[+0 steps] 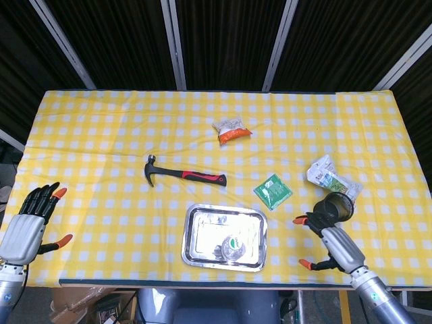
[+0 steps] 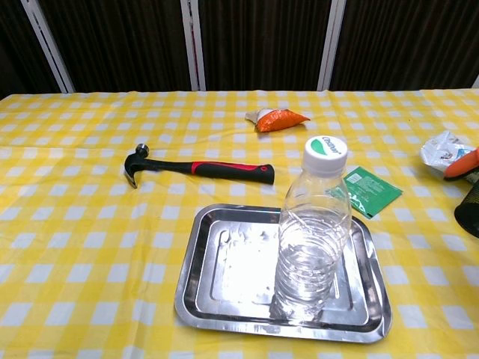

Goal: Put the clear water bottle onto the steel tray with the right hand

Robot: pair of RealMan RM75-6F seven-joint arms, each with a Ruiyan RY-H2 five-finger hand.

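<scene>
Head view shows your right hand released, fingers spread, holding nothing, near the table's front edge just beside the black cup and well apart from the bottle. Your water bottle stands upright on the steel tray, toward its right half, white cap on. Your left hand hangs open at the table's left edge, gripping nothing. On the yellow checked cloth, the hammer lies behind the tray, and the green packet sits to its right.

Hammer, orange packet, green sachet, black cup, perhaps a wrapper.
</scene>
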